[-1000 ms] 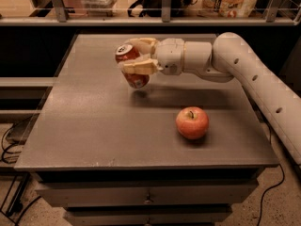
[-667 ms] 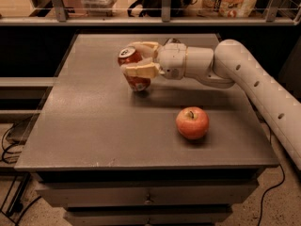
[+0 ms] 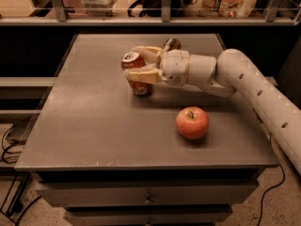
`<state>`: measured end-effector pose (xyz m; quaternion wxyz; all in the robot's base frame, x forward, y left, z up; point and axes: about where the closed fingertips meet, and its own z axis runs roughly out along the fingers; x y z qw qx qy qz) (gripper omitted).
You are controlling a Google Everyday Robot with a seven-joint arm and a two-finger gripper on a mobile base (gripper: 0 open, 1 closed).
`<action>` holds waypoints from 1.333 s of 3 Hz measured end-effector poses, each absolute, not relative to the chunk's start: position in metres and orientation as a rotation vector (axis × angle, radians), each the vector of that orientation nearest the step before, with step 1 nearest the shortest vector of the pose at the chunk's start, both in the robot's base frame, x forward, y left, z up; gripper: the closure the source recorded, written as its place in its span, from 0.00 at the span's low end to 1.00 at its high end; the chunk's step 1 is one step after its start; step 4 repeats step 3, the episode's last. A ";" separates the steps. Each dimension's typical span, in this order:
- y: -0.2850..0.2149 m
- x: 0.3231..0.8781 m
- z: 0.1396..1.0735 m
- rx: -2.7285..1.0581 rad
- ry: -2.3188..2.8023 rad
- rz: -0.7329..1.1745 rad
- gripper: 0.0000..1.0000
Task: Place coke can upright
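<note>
Claw (image 3: 133, 63) in upper centre of frame, opening to release coke can (image 3: 140, 89): two tan, flat-faced fingers (image 3: 142, 75) spread apart at the cylinder. Can red-orange and glossy, silver lid tipped toward upper left, body leaning slightly; base at or just above counter (image 3: 84, 126), contact unclear. Arm (image 3: 254, 86) white, smooth, tubular, entering from right edge. Counter matte grey, faintly speckled, square-edged, drawers (image 3: 148, 194) beneath. Apple (image 3: 192, 122) round, red with yellowish patch near stem, right of centre, well apart from coke can. Brownish metallic can (image 3: 171, 44) partly hidden behind the claw's wrist, toward counter's far edge.
</note>
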<state>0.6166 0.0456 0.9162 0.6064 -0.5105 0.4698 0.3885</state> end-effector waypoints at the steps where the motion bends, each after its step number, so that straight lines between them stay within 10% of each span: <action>1: 0.040 0.613 0.913 -1.164 1.073 0.878 0.12; 4: 0.024 0.603 0.916 -1.139 1.080 0.829 0.00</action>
